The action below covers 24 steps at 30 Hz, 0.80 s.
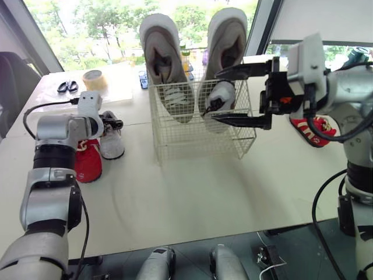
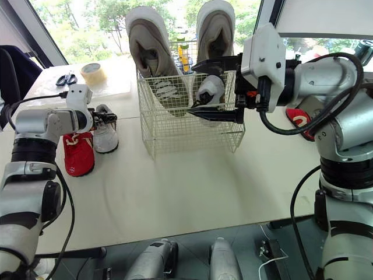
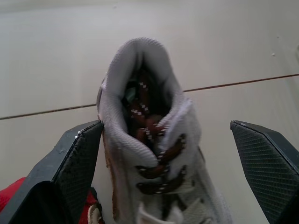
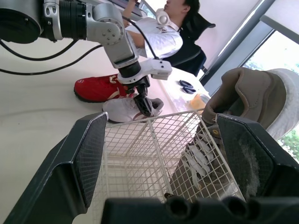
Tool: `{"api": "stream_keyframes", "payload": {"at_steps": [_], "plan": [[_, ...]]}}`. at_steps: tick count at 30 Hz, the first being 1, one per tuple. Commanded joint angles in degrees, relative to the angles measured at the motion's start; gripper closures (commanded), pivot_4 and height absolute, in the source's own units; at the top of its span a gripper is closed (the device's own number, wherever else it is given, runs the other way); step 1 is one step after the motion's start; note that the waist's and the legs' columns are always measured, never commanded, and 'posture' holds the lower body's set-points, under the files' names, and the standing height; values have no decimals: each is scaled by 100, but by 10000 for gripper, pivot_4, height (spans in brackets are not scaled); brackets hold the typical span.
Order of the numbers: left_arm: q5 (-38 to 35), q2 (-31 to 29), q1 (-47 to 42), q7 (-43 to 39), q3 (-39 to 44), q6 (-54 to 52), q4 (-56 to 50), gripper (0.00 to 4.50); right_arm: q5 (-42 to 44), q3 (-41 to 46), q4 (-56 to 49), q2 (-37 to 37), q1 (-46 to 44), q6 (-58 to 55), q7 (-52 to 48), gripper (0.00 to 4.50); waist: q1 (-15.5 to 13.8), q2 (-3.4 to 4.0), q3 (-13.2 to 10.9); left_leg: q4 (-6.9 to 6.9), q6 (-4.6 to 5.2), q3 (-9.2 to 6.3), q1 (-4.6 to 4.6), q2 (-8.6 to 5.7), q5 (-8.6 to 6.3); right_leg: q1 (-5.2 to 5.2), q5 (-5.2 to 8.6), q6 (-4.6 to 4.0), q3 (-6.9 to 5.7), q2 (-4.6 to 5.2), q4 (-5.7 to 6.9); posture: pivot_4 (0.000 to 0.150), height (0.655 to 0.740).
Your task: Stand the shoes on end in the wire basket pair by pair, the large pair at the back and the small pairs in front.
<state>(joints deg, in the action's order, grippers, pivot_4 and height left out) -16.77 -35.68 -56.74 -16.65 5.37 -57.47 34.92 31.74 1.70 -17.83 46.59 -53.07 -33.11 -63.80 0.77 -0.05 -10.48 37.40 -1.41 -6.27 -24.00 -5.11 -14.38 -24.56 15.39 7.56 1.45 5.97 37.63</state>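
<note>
- Premises: an office-type robotics lab or test room.
- Large white work table [image 1: 204, 198] set against big windows [image 1: 87, 29], with trees outside.
- Scissors [image 1: 67, 86] and a roll of tape [image 1: 94, 79] lie at the table's far end.
- A person [image 4: 156, 35] with headphones [image 4: 163, 17] sits in a dark office chair [image 4: 191, 49].

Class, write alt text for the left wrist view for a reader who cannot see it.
A small white shoe with brown laces, viewed into its heel opening, sits on a pale table between the left tool's wide-open black fingers. Part of a red shoe lies beside it.
</note>
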Motion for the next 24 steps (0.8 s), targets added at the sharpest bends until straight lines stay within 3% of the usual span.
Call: {"api": "stream_keyframes", "payload": {"at_steps": [1,6,9,16,20,24], "plan": [[124,51,-155,30,170,212,225,7791,81,248,-226,127,10,0,133,4392,-7,-1,0,0,0,0,0,0,0,0,0,0,0,0,1,1500,7400],[125,225,-153,92,376,194,292,31816,139,325,-338,211,107,-58,229,4392,-18,-1,1,7,0,0,0,-2,0,0,0,0,0,2,9,1500,7400],[50,284,-188,109,555,271,-44,43309,248,435,-449,222,216,-179,384,4392,-18,-2,1,10,0,0,0,-2,0,0,0,0,0,2,13,1500,7400],[-737,1116,-194,352,1769,2476,-2552,44368,580,802,-810,166,772,-618,1031,4392,-27,-37,-15,69,1,-14,-63,-6,-1,-35,-1,0,-12,13,32,1500,7400],[-971,1751,135,283,1780,3677,-3825,44368,714,855,-921,209,939,-776,1222,4392,-23,-38,-14,69,1,-9,-61,-6,-1,-33,-1,1,-13,15,30,1500,7400],[-733,2225,505,287,1426,4643,-4393,44368,1046,1021,-1034,262,1089,-1083,1359,4392,-15,-35,-13,69,2,1,-43,-3,-1,-23,-1,1,-7,10,36,1500,7400]]}}
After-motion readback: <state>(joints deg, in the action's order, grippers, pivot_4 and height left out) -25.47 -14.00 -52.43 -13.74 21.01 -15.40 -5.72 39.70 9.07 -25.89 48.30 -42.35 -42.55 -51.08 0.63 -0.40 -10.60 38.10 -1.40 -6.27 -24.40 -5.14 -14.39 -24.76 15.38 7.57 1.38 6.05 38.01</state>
